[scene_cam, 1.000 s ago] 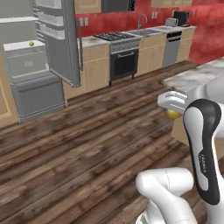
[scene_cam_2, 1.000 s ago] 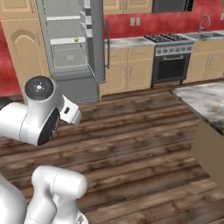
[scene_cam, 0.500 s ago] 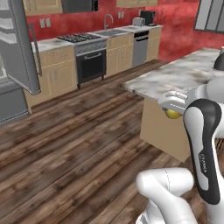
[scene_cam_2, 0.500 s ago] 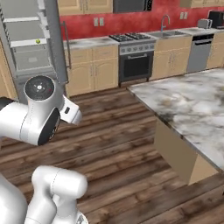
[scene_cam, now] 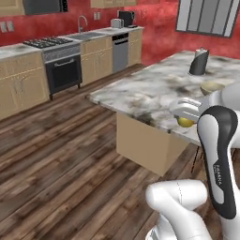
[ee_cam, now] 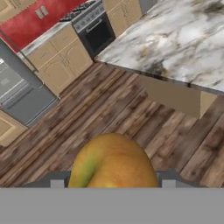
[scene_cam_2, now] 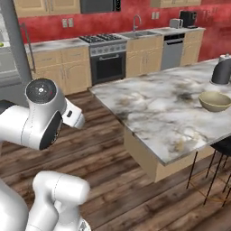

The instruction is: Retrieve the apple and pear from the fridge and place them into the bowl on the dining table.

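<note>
In the left base view we see our gripper (scene_cam: 186,117) closed around a yellow-green fruit (scene_cam: 185,122) (pear or apple, we cannot tell), low beside the dining table (scene_cam: 150,96); the bowl (scene_cam: 212,87) lies further right and ahead on the marble, near the dark kettle (scene_cam: 198,62).

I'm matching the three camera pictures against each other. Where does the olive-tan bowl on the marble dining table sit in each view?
Left base view: the bowl sits at the right edge, partly behind the robot's white arm, just below the dark jug.
Right base view: the bowl sits at the right, in the open on the dining table, below the dark jug.
Hand view: I can't find the bowl here.
Shared landmark: the black oven.
</note>
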